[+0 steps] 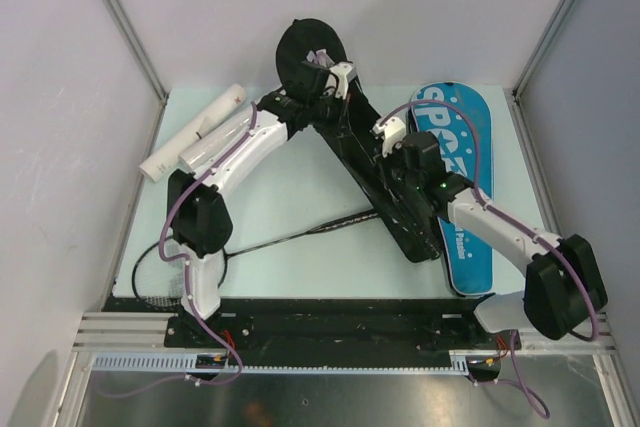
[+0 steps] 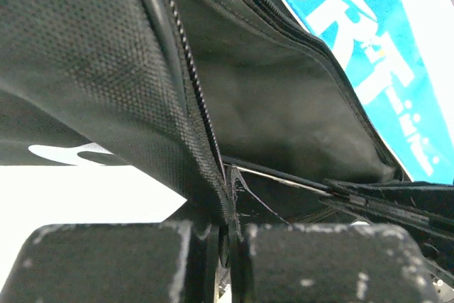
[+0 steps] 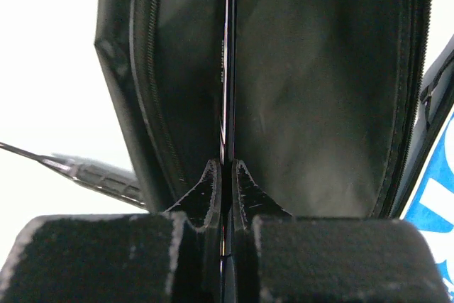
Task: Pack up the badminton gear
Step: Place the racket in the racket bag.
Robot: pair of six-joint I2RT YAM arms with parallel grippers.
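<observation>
My left pincer is clamped on the zipper edge of the bag, near its round end, and it holds the black flap up so that the mouth is open. My right pincer is pressed together on the thin shaft of a racket, which points into the bag's opening. To do this step well, I think I must hold the flap high and slide the shaft straight along the bag, away from the zipper teeth. The other racket lies on the tabletop just left of the bag, and the tubes lie farther left.
</observation>
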